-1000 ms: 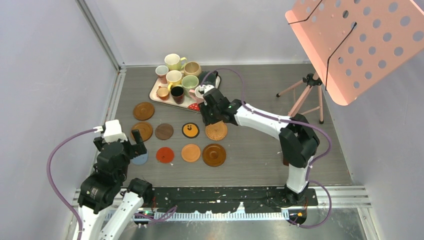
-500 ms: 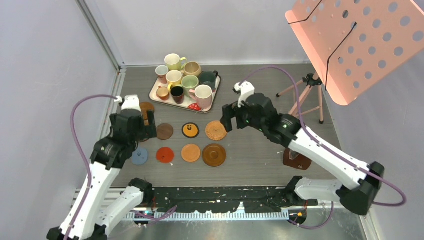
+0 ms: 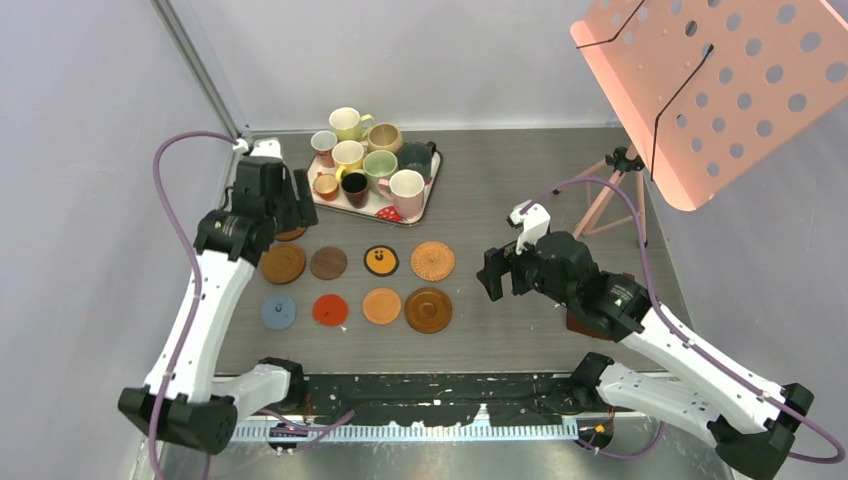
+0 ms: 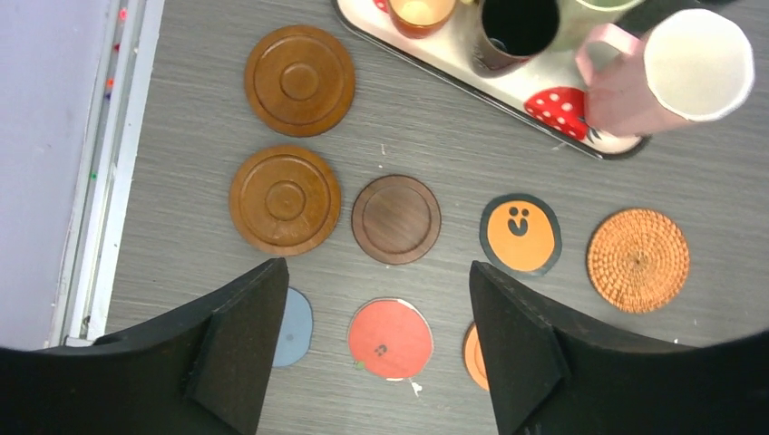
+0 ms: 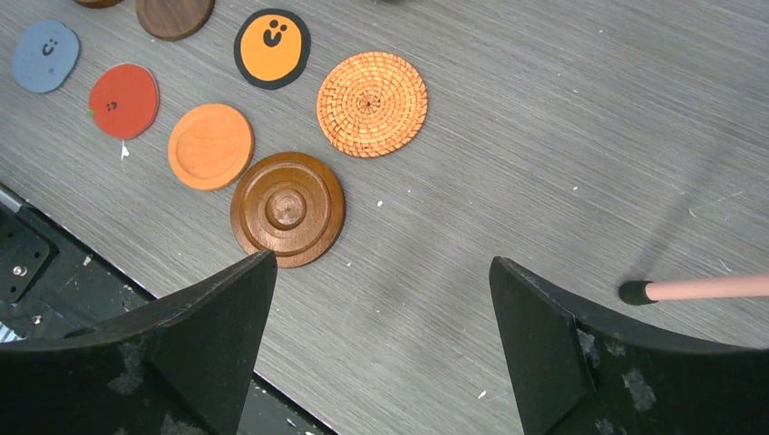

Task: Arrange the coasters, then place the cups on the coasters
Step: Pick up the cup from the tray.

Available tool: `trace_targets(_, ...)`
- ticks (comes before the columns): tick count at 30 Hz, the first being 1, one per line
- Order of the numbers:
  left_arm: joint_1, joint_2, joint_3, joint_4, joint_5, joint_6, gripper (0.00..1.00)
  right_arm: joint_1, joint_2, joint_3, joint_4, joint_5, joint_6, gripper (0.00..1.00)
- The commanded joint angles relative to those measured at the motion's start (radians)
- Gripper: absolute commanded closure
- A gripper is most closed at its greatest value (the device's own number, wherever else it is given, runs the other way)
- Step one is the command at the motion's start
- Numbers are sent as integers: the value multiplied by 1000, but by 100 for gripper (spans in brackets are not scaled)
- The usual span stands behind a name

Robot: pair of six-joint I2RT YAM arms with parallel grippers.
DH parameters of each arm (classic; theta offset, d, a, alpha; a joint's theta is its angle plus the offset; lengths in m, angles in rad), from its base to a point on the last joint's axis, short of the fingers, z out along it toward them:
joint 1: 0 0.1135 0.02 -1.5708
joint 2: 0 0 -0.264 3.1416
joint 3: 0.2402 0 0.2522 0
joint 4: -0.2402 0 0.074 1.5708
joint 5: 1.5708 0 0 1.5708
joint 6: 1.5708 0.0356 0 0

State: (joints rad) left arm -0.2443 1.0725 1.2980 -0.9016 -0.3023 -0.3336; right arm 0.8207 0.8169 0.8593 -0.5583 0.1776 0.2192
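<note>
Nine round coasters (image 3: 328,263) in wood, orange, red, blue-grey and wicker lie in rows at mid-table. The mugs (image 3: 405,188) crowd the strawberry tray (image 4: 555,104) at 12 o'clock. Since a second ago my right gripper (image 5: 381,267) has left the wicker coaster (image 3: 432,260) for 3 o'clock, and my left gripper (image 4: 372,272) has climbed to 10 o'clock. Both gape wide, holding nothing.

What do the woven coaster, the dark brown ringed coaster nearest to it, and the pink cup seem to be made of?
The woven coaster seems wicker or rattan, matte: a coiled spiral weave shows. The brown coaster is probably wood, smooth, slightly shiny: grain and turned rings show. The pink cup is likely glazed ceramic: smooth wall, thick rim; plastic cannot be excluded.
</note>
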Motion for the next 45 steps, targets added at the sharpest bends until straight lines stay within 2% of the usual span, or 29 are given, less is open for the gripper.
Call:
trace_targets(1,110,106,90,68,103,-4,27,-2,-33,6,-6,-4,13,4)
trace_targets(7,193,305,256,92,168,23,30,-2,-62,44,-93,0,56,4)
trace_targets(13,218,555,498,91,154,32,30,-2,-126,7,-126,46,106,4)
trace_targets(17,224,758,724,67,177,6,33,-2,-145,-9,-110,56,136,4)
trace_targets(20,229,921,965,33,194,-16,35,-2,-136,-10,-94,57,141,4)
trace_targets(23,232,1066,1124,87,241,-38,38,-2,-105,-6,-72,33,139,4)
trace_targets(28,232,1159,1084,357,259,-88,43,-2,-40,-33,-2,-68,147,4)
trace_targets(32,232,1242,1097,451,321,-126,45,-2,13,-31,28,-115,164,3)
trace_targets(36,233,1269,1089,462,335,-143,48,-1,42,6,23,-112,172,3)
trace_targets(41,255,1188,951,462,238,-146,54,-1,40,21,16,-95,184,3)
trace_targets(45,296,1170,888,445,239,-173,59,-1,27,17,13,-80,191,3)
